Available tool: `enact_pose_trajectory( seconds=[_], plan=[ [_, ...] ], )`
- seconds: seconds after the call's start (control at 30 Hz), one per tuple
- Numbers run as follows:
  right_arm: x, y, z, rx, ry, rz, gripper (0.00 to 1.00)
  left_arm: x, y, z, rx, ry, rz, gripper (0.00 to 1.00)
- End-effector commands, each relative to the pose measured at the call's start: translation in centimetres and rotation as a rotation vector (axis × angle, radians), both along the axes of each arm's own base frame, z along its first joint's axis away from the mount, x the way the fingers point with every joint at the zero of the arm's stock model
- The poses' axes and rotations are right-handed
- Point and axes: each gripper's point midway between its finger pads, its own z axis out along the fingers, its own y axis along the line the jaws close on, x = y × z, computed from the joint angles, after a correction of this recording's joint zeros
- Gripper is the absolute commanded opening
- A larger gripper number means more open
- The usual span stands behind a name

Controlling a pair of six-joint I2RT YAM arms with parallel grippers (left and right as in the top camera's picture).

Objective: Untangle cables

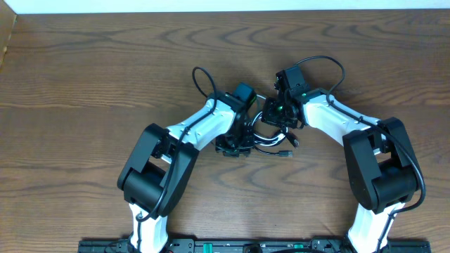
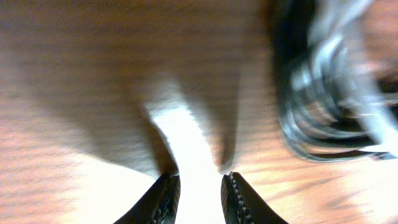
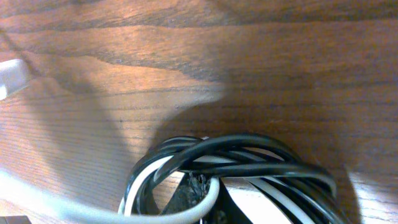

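Note:
The cables (image 1: pixel 271 138) lie in a tangled bundle of black and white cords on the wooden table between my two arms. My left gripper (image 1: pixel 233 147) sits just left of the bundle. In the left wrist view its jaws (image 2: pixel 200 182) are apart with a white cord between them, and the blurred cables (image 2: pixel 323 93) lie off to the right. My right gripper (image 1: pixel 275 119) is at the bundle's upper edge. In the right wrist view the black and white loops (image 3: pixel 249 155) wrap over its fingertips (image 3: pixel 210 188), which look closed on a white cord.
A white plug (image 3: pixel 9 78) lies on the table at the far left of the right wrist view. Thicker black robot wires (image 1: pixel 204 77) arc above both wrists. The table's left edge (image 1: pixel 5 42) is far from the arms.

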Motion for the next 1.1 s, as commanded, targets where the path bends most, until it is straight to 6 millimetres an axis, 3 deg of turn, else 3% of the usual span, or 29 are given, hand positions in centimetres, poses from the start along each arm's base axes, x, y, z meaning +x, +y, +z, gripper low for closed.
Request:
enact_pose_trajectory(
  seconds=[0.0,0.1,0.27,0.63,1.07],
  plan=[
    [0.1,-1.3,-0.9,-0.08,-0.009,-0.012,0.02,0.0,2.6,-1.2,0.072,0.011,-0.035,0.29],
    [0.1,-1.3,-0.9,-0.081,-0.01,-0.012,0.02,0.3,2.5,-0.9,0.015,0.041,0.006,0.33],
    [0.1,-1.3,-0.9,-0.08,-0.01,-0.012,0.02,1.3,0.0,0.5,-0.158,0.105,0.161,0.4],
    [0.2,-1.3,-0.9,-0.079,-0.012,-0.012,0.03,2.5,-1.6,0.2,-0.065,0.184,0.61,0.4],
    [0.2,-1.2,-0.9,-0.078,-0.011,-0.011,0.03,2.8,-3.7,-0.3,-0.016,0.118,0.731,0.43]
  ],
)
